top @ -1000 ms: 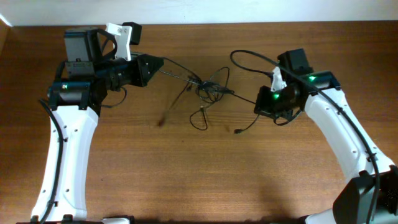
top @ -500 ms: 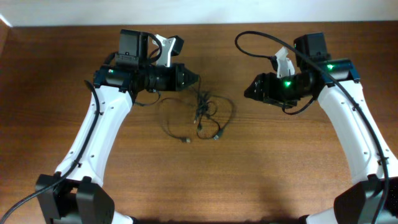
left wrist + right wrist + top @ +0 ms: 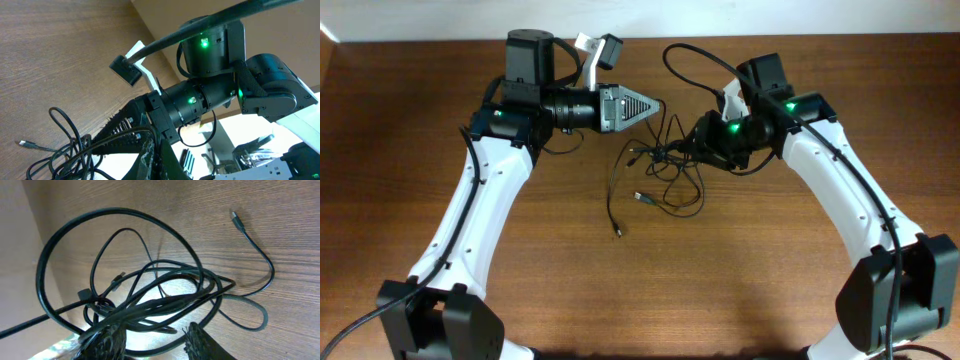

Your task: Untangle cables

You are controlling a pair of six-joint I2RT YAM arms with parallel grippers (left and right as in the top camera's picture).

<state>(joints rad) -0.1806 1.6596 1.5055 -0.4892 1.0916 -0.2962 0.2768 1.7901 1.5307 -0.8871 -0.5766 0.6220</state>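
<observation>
Cables (image 3: 665,165) now rightward, loose end (image 3: 617,235) toward robot

Right claw (image 3: 694,148) moved in to cables (image 3: 662,155), left claw (image 3: 657,104) shifted right

We see our right gripper (image 3: 152,340) at the lower edge, its two dark fingers (image 3: 200,337) standing apart under a loose tangle of black cables (image 3: 170,300) above the wooden table (image 3: 280,230), one plug end (image 3: 235,217) lying clear.

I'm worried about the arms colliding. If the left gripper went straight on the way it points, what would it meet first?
Most likely the cables strung just ahead of the left gripper, then the right gripper close behind them; heights are hard to judge.
</observation>
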